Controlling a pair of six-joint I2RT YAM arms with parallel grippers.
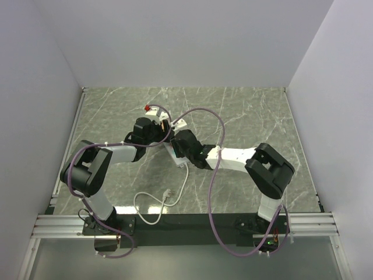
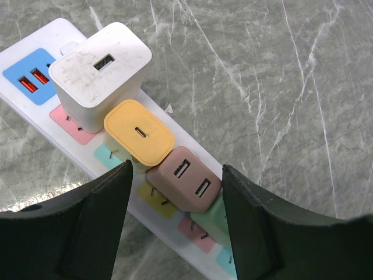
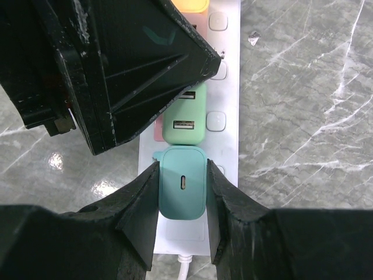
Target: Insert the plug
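A teal plug (image 3: 183, 184) with a USB-C port stands on the white power strip (image 3: 227, 146) at its cable end, just below a green charger (image 3: 183, 114). My right gripper (image 3: 182, 192) is shut on the teal plug, a finger pressed on each side. How deep its prongs sit is hidden. My left gripper (image 2: 176, 169) straddles the power strip (image 2: 55, 32) around the pink charger (image 2: 183, 178), its fingers up at the height of the chargers. In the top view both grippers, left (image 1: 152, 131) and right (image 1: 185, 146), meet over the strip at mid-table.
A white charger (image 2: 99, 70) and a yellow one (image 2: 140, 133) fill sockets further along the strip. The strip's white cable (image 1: 175, 195) loops toward the near edge. The left arm's black finger (image 3: 116, 70) hangs close above the right gripper. White walls enclose the marble table.
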